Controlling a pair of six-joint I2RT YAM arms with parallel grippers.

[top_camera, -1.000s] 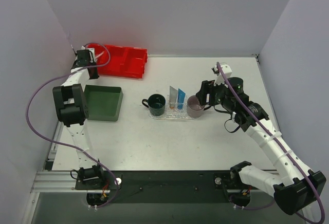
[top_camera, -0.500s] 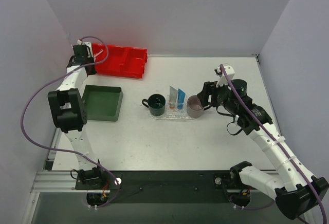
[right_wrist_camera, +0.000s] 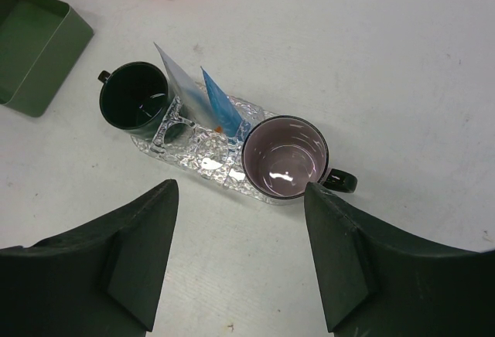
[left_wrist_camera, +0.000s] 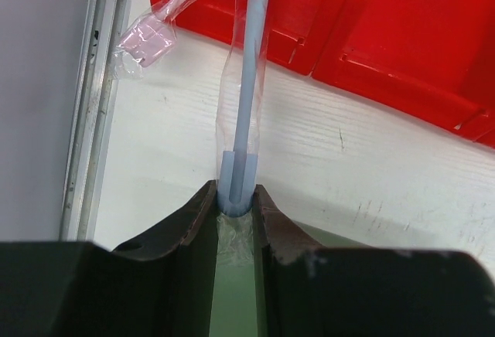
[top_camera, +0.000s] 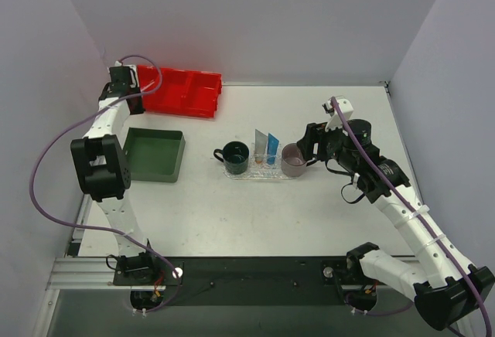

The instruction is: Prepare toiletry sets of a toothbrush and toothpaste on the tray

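The toothbrush (left_wrist_camera: 249,82), in a clear wrapper, is pinched at its end between the narrowly parted jaws of the left gripper (left_wrist_camera: 236,202) and points ahead toward the red bin (left_wrist_camera: 387,35). The right gripper (right_wrist_camera: 240,198) hangs partly open and empty above the tray (right_wrist_camera: 205,165) and the blue toothpaste (right_wrist_camera: 223,105).

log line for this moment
left gripper: shut on toothbrush by red bin | right gripper: open, near tray | tray: mugs, toothpaste
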